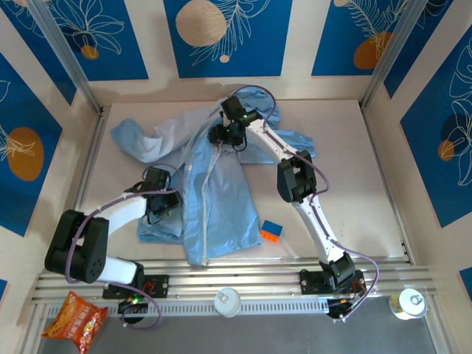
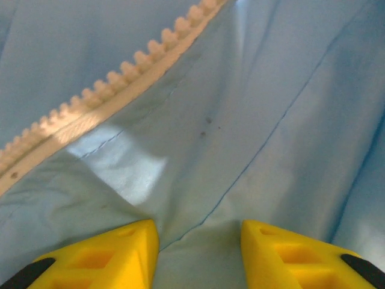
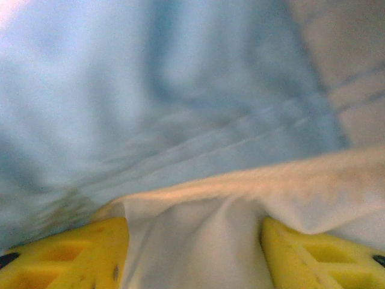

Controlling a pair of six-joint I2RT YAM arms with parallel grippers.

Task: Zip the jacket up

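**Overhead view.** A large light-blue hooded jacket (image 1: 221, 199) of thin fabric is lying on the pale worktop (image 1: 346, 162), taking up its middle and left. The hood is pointing toward the far wall and one sleeve is trailing to the far left. The hem is lying just short of the ribbed aluminium rail (image 1: 243, 267) at the near edge. Open worktop is lying to the right of the garment. The exception is a small blue block (image 1: 273, 226) touching a small orange block (image 1: 268, 236), just beside the right hem. Nearer than the rail, an orange snack bag (image 1: 74, 317), a white round cup (image 1: 227, 301) and a metal can (image 1: 408, 303) are sitting well apart.

**Arm pose.** The left arm is folding at its elbow and reaching rightward, bringing the left tool (image 1: 158, 198) down onto the left front panel. The right arm is stretching diagonally from the near right, bending its wrist down so the right tool (image 1: 225, 135) is meeting the collar area.

**Wrist views.** The pale front zipper (image 1: 209, 192) is reading overhead as a thin line. The left wrist camera is resolving its single teeth (image 2: 102, 90), running diagonally above the yellow fingers (image 2: 120, 253). The left tool (image 2: 198, 229) is standing part open over creased blue fabric. The right wrist picture is blurring. The right tool (image 3: 195, 224) appears to be opening, with a whitish fold of the jacket between its yellow fingers (image 3: 78, 253).
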